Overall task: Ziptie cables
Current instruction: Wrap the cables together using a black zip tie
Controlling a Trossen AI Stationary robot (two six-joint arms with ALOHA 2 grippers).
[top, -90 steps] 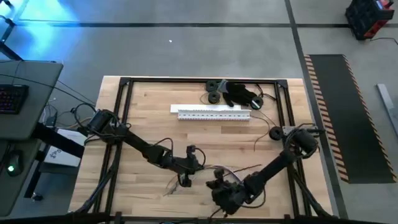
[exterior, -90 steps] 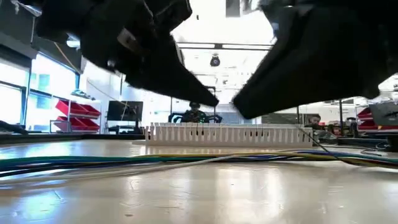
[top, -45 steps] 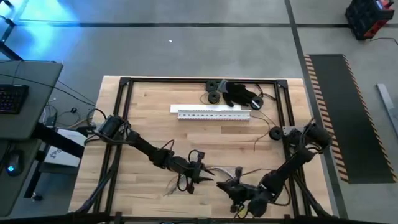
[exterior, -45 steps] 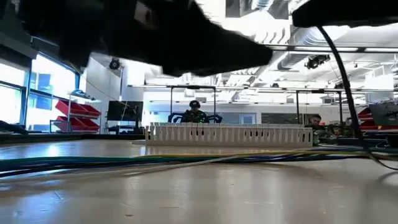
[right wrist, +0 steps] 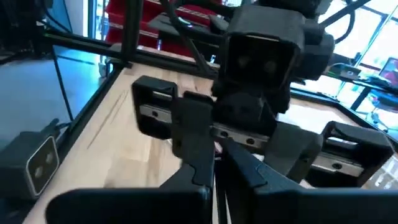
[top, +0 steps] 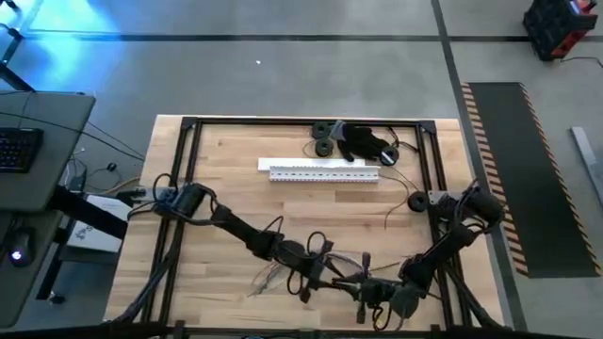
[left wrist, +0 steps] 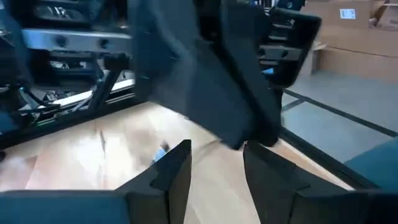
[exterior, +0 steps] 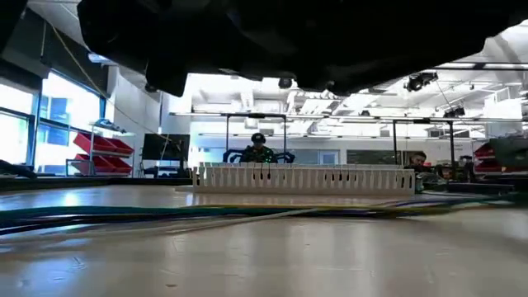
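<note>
Left gripper (top: 325,270): seen in the lower centre of the high view, having been carried rightward from its place a second before. In the left wrist view its fingers (left wrist: 171,171) were parted with a clear gap and nothing was held between them.

Right gripper (top: 366,290): seen at the lower centre-right of the high view, just beside the left gripper and facing it. In the right wrist view its fingers (right wrist: 199,165) were pressed close together on what appeared to be a thin dark strand, though a grasp could not be confirmed from that view.

Cables (top: 268,275): a loose tangle of thin dark wires was seen on the wooden table (top: 226,174) at the lower centre of the high view, partly under the left arm, with strands running right towards both grippers. In the low view coloured strands (exterior: 165,213) were seen lying flat across the table.

Change: over the last second the two grippers were brought from close together to nearly touching.

Meaning for the task: the closing-up was judged to be a hand-over or a gathering of strands; no tie was seen around the bundle, so the fastening was judged not yet done.

Elsewhere: a white slotted strip (top: 323,170) lay in the upper centre, untouched.
</note>
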